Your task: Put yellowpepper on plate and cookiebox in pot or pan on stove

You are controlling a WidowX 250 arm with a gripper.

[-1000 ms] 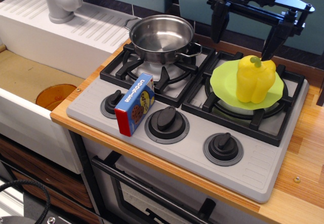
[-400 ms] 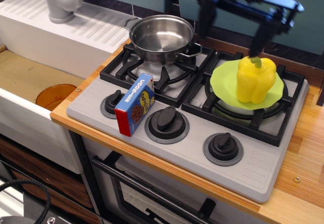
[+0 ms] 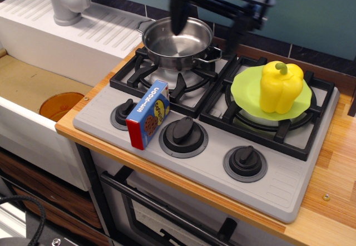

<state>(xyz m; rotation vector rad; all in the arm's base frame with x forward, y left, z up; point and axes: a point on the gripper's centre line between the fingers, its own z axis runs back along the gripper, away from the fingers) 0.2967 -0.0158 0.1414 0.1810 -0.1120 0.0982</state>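
The yellow pepper (image 3: pixel 281 86) stands upright on the lime-green plate (image 3: pixel 246 88), which rests on the right burner of the grey stove (image 3: pixel 211 157). The blue cookie box (image 3: pixel 148 114) stands on the stove's front left, by the left knob. The steel pot (image 3: pixel 177 41) sits empty on the left rear burner. My gripper (image 3: pixel 208 26) is open and empty, blurred, hovering above the pot's right side, with one finger (image 3: pixel 178 18) over the pot and the other (image 3: pixel 238 32) beside it.
A white sink drainboard with a grey tap (image 3: pixel 67 1) lies at the left. An orange disc (image 3: pixel 60 104) lies in the sink basin. Three black knobs (image 3: pixel 183 131) line the stove's front. A wooden counter (image 3: pixel 334 168) runs along the right.
My gripper has moved left, from above the pepper and plate to above the pot. The pepper, box and pot have not moved.
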